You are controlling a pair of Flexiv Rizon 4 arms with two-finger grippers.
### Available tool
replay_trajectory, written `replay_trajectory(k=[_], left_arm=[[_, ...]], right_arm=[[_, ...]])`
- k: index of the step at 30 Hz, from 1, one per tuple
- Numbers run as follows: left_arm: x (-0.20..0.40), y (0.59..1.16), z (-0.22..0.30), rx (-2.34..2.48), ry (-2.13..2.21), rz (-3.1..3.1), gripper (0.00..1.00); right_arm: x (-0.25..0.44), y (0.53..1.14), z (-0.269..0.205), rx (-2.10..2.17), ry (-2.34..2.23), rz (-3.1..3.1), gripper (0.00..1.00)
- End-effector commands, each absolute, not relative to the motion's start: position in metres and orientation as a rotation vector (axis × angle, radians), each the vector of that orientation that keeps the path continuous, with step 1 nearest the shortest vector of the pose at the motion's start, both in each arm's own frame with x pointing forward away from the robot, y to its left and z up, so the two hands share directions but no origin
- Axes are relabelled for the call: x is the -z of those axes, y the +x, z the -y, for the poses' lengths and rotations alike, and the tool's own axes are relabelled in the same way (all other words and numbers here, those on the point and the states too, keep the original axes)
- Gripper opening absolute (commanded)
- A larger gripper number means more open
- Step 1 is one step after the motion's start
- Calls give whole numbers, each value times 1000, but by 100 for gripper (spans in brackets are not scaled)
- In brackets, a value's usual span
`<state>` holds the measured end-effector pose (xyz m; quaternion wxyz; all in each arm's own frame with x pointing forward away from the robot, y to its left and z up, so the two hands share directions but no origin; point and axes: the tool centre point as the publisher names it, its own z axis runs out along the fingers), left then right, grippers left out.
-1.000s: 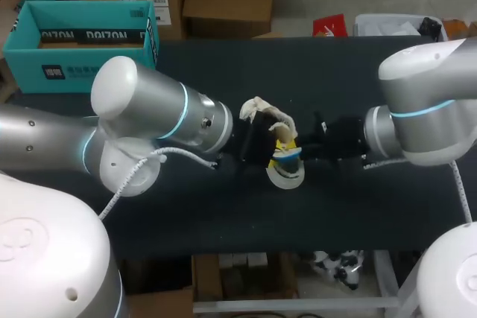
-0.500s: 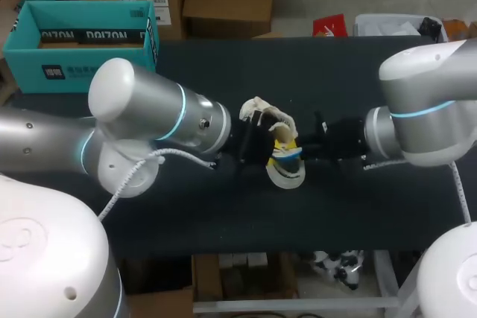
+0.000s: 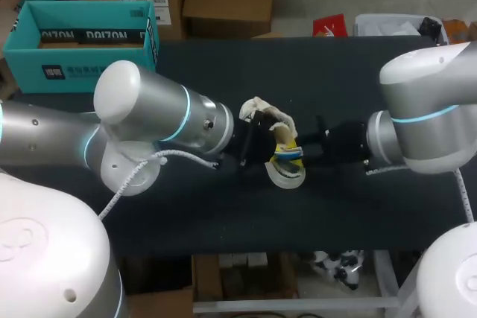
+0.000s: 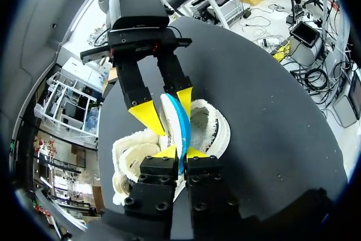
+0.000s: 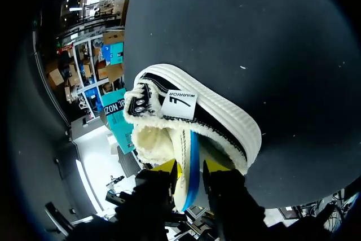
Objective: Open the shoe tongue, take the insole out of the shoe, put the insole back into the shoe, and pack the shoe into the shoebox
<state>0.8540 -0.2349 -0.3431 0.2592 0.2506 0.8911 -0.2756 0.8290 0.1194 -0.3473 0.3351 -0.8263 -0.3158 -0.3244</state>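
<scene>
1. Centrally on the dark, matte table, between the two grippers, sits the shoe. It has a black upper, a thick ribbed white sole and woolly cream fleece curling over the collar.
2. Its insole is a thin, flat blade, white-faced with a blue edge, standing on edge partly out of the shoe's opening.
3. Low over the table, the left arm comes in from the left with the left gripper at the shoe's mouth. The right arm reaches in low from the opposite side, and the right gripper faces it.
4. The left gripper's yellow tips are nearly together, pinching the insole's near end. The right gripper's tips straddle the same insole further along, one to each side.
5. The teal cardboard shoebox sits open at the table's far left corner, well apart from the shoe.
</scene>
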Motion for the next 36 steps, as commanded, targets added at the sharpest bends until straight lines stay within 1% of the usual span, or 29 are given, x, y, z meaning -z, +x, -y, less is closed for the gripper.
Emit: replay_trajectory(k=[1,2,3,10,19,20,21,22,23,24,25,27,36], left_arm=[[347,855,239,733,667,-2413,0],[348,855,239,731,666,-2414,0],[348,856,239,731,665,-2414,0],[352,862,240,721,653,-2421,0],[360,879,233,714,606,-2458,0],[361,879,233,716,604,-2461,2],[361,880,232,717,601,-2465,13],[361,880,232,721,599,-2468,28],[362,880,231,725,598,-2470,37],[362,880,230,731,597,-2472,42],[361,879,229,735,597,-2473,45],[360,877,228,752,598,-2473,46],[351,865,225,808,622,-2467,47]], right_arm=[[338,819,-116,860,-2170,818,10],[338,819,-117,860,-2170,817,2],[338,819,-118,859,-2169,817,0],[344,825,-124,849,-2166,832,0],[360,849,-127,824,-2166,860,0],[361,850,-126,823,-2166,860,0],[363,851,-125,822,-2166,860,0],[364,852,-125,820,-2171,860,0],[365,852,-125,819,-2172,860,0],[366,853,-125,815,-2177,859,0],[367,854,-125,808,-2190,859,0],[368,854,-124,809,-2189,860,0],[366,847,-118,817,-2212,858,0]])
